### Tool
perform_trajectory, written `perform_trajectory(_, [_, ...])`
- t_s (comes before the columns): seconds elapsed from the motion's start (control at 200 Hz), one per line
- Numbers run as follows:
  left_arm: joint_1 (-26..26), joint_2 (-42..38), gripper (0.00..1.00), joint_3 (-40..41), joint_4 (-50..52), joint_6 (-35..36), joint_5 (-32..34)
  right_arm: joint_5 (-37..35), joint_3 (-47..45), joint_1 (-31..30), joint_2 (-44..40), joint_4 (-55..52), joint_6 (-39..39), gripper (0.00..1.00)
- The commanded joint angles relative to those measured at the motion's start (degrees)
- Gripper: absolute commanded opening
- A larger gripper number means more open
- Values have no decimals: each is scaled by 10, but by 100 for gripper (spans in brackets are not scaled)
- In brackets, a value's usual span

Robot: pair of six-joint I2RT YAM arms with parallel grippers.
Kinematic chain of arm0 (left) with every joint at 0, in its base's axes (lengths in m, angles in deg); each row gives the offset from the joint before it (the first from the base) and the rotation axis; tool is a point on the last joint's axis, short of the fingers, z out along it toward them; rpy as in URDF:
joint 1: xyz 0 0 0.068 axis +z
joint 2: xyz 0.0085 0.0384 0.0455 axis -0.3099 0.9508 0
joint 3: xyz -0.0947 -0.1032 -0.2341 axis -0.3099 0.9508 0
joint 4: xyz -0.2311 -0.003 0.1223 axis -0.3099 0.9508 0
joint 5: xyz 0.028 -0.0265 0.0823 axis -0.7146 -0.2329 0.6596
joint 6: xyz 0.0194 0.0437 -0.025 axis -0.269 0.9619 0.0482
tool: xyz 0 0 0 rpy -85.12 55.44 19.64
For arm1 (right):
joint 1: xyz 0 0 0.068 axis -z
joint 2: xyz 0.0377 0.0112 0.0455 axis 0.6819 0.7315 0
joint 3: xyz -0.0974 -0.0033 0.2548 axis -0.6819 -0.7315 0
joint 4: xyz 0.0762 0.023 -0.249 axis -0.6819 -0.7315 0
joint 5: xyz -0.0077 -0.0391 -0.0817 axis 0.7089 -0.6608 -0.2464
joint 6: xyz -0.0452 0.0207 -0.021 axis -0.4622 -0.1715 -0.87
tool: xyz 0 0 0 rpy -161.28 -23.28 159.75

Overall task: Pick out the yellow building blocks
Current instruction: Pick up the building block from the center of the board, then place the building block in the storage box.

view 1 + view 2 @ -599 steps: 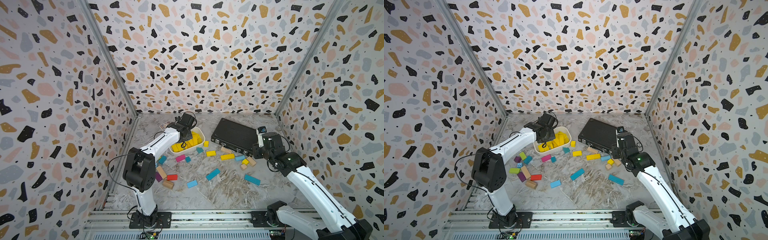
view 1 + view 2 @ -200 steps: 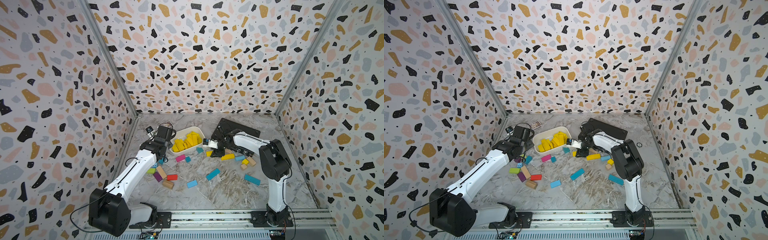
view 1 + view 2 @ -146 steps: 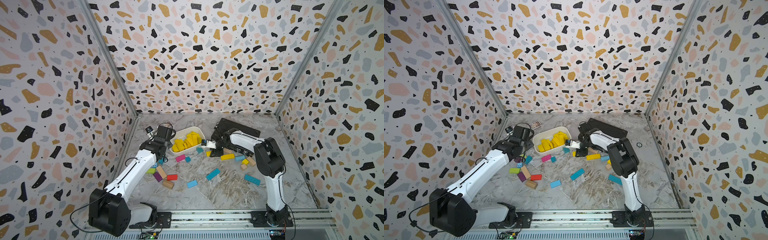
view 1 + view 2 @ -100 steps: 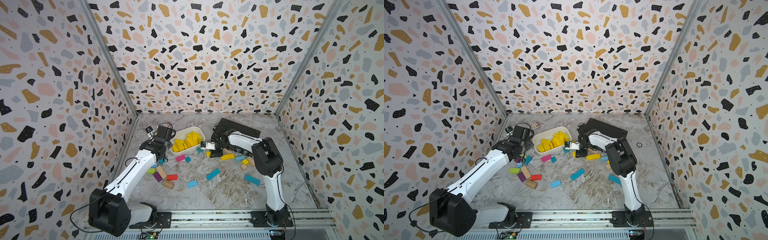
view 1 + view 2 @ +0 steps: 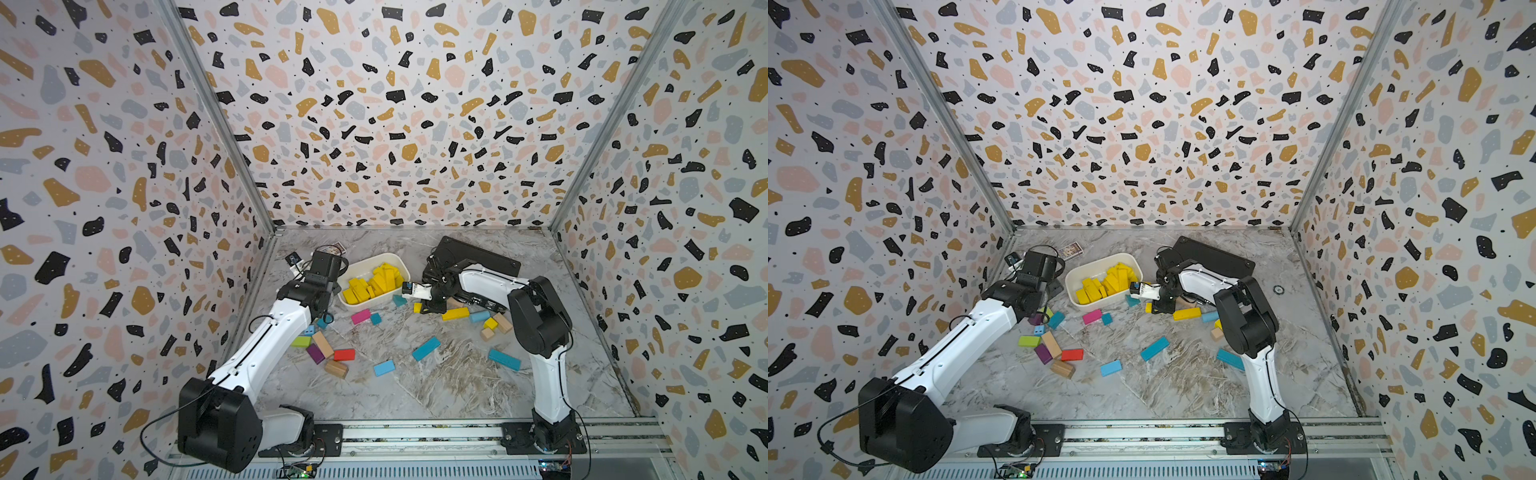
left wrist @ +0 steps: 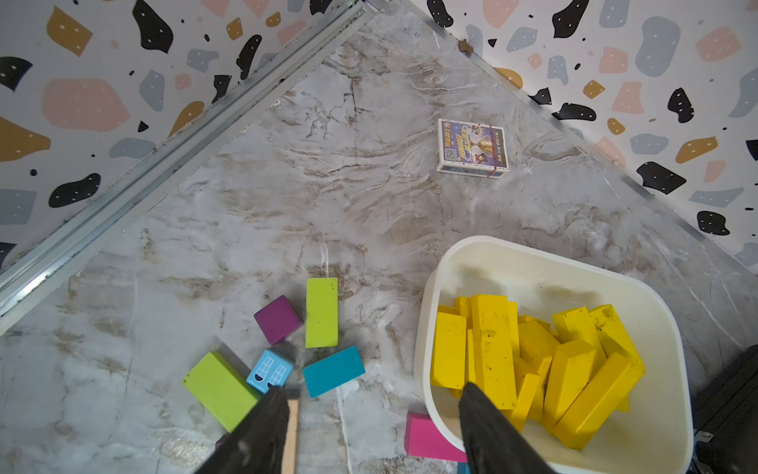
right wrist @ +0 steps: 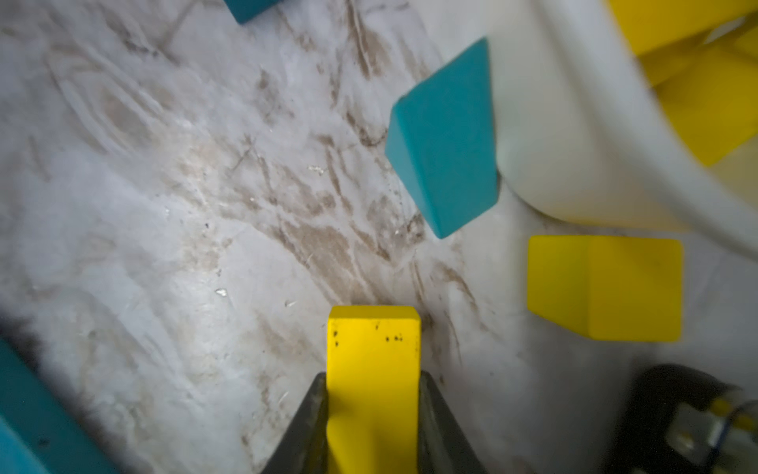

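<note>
Now my right hand (image 7: 373, 381) pinches a yellow block (image 7: 373, 344), one finger pressed against each long side. The block's long axis runs along the fingers, and its free end pokes out past the tips, pointing away from the wrist. In a top view the block (image 5: 417, 308) is low over the worktop (image 5: 415, 395), just in front of the tray (image 5: 376, 258). I cannot tell whether it touches the marble.

A yellow cube (image 7: 607, 287) sits on the worktop near the held block, close to the tray's wall. A teal block (image 7: 447, 139) touches that wall.

My left hand (image 6: 369, 406) is spread and holds nothing. One finger hangs over the tray's edge, the other above the loose coloured blocks beside it.

Most of the yellow blocks lie in the tray as a pile (image 6: 533, 361). They are long bars crossing at mixed angles, several tipped up on one another.

Out on the worktop a yellow bar (image 5: 455, 313) lies flat just beside my right hand. Its long axis runs roughly left to right across the top view, slightly tilted. Further along, a second cube (image 5: 490, 323) sits just beside a tan block (image 5: 503, 322).
</note>
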Motion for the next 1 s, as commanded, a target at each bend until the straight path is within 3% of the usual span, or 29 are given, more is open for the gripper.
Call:
perform_trajectory(0.0, [4,-12,67,12,-26,16,9,23,-27,-6,-82,143,159,5])
perform_trajectory(0.15, [4,-21,67,21,-34,35,17,-44,-53,-32,-68,375,421,6])
perform_trajectory(0.27, [3,-35,67,30,-36,40,21,-110,-9,-67,-20,419,503,8])
perform_trajectory(0.42, [4,-49,67,37,-38,45,28,-166,60,-91,42,415,546,7])
perform_trajectory(0.696, [3,-55,67,37,-44,52,29,-234,120,-120,105,345,537,9])
perform_trajectory(0.906, [4,-59,67,36,-43,54,26,-265,141,-126,120,318,549,29])
perform_trajectory(0.996, [3,-63,67,39,-46,53,25,-282,165,-126,121,273,556,48])
